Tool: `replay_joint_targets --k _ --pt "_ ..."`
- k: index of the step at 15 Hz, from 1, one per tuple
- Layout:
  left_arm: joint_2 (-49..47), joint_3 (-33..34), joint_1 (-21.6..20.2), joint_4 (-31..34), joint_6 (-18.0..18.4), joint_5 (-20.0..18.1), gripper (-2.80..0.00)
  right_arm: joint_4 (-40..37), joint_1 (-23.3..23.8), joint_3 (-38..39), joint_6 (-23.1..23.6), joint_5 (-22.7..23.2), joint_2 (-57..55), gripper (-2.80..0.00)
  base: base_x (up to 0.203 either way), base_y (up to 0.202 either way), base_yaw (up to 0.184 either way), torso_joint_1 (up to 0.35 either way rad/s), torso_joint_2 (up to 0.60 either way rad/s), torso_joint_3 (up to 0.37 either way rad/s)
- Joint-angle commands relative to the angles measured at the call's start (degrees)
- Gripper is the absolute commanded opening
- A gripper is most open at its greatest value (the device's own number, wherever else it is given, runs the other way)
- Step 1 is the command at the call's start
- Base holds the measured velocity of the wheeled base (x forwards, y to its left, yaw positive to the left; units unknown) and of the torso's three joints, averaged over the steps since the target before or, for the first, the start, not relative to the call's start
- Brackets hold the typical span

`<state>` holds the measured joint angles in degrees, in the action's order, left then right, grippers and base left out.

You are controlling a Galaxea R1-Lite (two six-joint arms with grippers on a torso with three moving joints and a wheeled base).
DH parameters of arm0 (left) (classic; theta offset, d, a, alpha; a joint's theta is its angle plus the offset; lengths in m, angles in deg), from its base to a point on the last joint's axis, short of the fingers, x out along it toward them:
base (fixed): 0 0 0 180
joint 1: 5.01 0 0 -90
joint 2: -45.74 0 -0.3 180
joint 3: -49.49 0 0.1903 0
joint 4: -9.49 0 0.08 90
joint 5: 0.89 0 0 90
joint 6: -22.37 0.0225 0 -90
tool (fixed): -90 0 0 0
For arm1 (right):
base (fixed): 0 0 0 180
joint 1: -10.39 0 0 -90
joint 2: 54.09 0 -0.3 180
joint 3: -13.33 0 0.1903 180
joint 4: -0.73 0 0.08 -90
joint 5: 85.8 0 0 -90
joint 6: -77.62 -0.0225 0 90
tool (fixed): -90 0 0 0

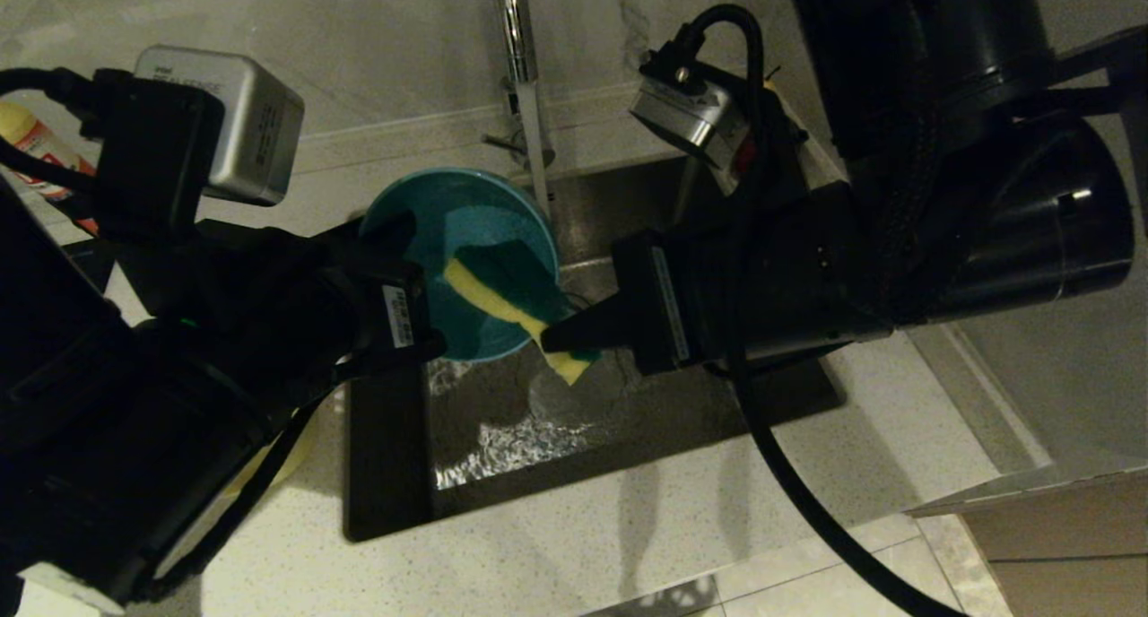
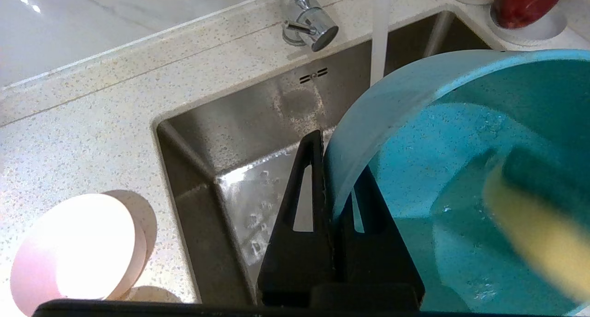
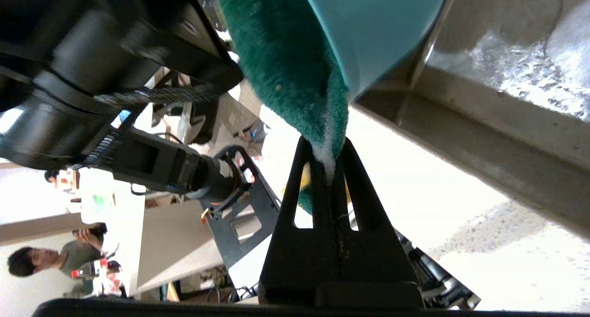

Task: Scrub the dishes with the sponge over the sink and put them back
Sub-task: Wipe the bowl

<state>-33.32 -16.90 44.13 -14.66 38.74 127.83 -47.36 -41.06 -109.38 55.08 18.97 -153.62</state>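
The left hand (image 1: 421, 334) was over the sink (image 1: 628, 420), its two fingers shut tight on the rim of the light blue bowl (image 1: 466, 231); in the left wrist view the bowl wall sat pinched betw. the black fingers (image 2: 304, 206), one outside & one inside the bowl. The bowl was held tilted, w/ its open side turned toward the right arm, above the left part of the basin and just in front of the chrome tap (image 1: 520, 52). The right hand (image 1: 560, 334) came in from the right side, fingers closed on one end of the sponge (image 1: 502, 285). The rest of the sponge lay inside the bowl, touching its inner face; yellow foam showed on the lower edge, dark green scouring face on the upper side. In the right wrist view the green face (image 3: 286, 63) went up from the closed fingertips and pressed beside the bowl's rim. A thin stream of water (image 2: 380, 31) fell from the tap behind the bowl, & the sink floor looked wet and shiny. The pale pink bowl (image 2: 78, 248) stood on the speckled tabletop (image 2: 92, 132) to the left side of the sink, apart from it. At the far right corner of the sink two small white dishes (image 2: 530, 29) carried a dark red fruit (image 2: 525, 3) and a yellow one, one on each.
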Motion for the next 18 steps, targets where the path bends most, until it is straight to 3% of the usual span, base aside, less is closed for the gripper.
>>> replay_joint_targets --k 1,5,9,18 --pt "0.3 -0.3 0.0 -0.3 0.1 0.2 -2.80 -0.1 -1.0 -0.1 -0.1 0.0 -1.7 -2.80 0.000 0.000 0.000 0.000 0.00 0.000" --pt "0.0 -1.2 0.0 -0.3 0.2 0.0 -2.80 -0.2 -3.5 -3.8 -0.3 -0.2 -4.8 -2.80 0.000 0.000 0.000 0.000 0.00 0.000" --pt "-0.2 -1.0 0.0 -1.8 2.7 -0.1 -2.80 -0.7 -3.5 -7.4 -0.5 -0.2 -5.9 -2.80 0.000 0.000 0.000 0.000 0.00 0.000" --pt "-1.0 1.9 0.1 -5.5 4.4 -0.2 -2.80 -0.8 -0.4 -10.9 -0.6 -0.3 -3.5 -2.80 0.000 0.000 0.000 0.000 0.00 0.000"
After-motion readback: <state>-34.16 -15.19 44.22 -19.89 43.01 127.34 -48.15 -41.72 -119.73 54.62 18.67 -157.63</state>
